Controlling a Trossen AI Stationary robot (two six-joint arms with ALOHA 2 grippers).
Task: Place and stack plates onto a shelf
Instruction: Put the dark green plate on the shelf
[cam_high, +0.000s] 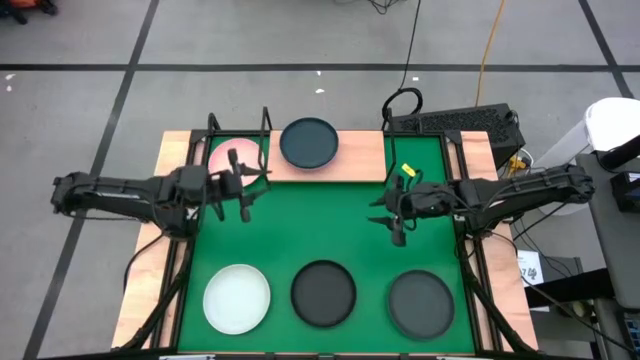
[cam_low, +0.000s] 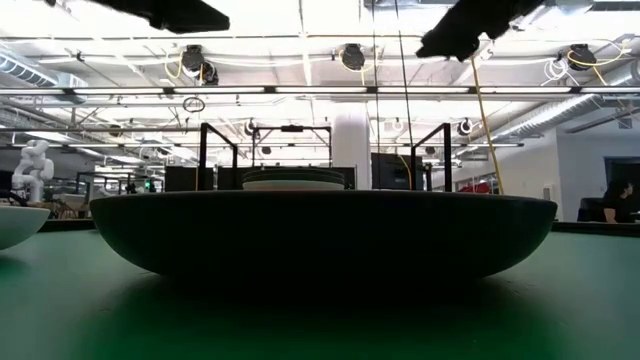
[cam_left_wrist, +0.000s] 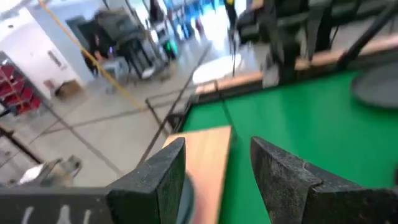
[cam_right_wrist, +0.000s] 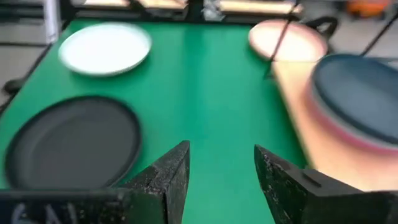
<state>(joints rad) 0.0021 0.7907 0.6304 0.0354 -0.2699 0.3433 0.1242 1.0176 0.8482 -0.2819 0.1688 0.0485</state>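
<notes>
**Both grippers empty above the mat; one plate spot filled on the shelf**

Left gripper (cam_high: 243, 190): fingers (cam_left_wrist: 163, 177) spread apart, nothing between them. It hovers at the near edge of the shelf (cam_high: 360, 155), just beside the light pink plate (cam_high: 233, 155), which lies flat on the mat to the shelf's left between the black wire uprights (cam_high: 213, 128). The plate looks round, shallow, matte.

To that gripper's right, on the shelf board, sits the dark blue-grey plate (cam_high: 309, 143). In the right wrist view a pink rim shows beneath it (cam_right_wrist: 348, 134), so it rests on another plate. The bare wood beyond it runs on toward the right-hand end.

Right gripper (cam_high: 397, 213): fingers (cam_right_wrist: 281, 177) apart, empty, over open green mat (cam_high: 320, 220) a little in front of the shelf's right part. A small yellow item (cam_high: 408, 171) lies just behind it.

Near row, well in front of both grippers, left to right: white plate (cam_high: 237, 298), black plate (cam_high: 324, 293), dark grey plate (cam_high: 421, 304). All three lie flat and apart from each other. The low view is mostly filled by the black plate's side.

Room: the mat's middle band between the shelf and the near row is bare, and both grippers hang over it. Black frame rails (cam_high: 470, 270) border the mat at left and right.
</notes>
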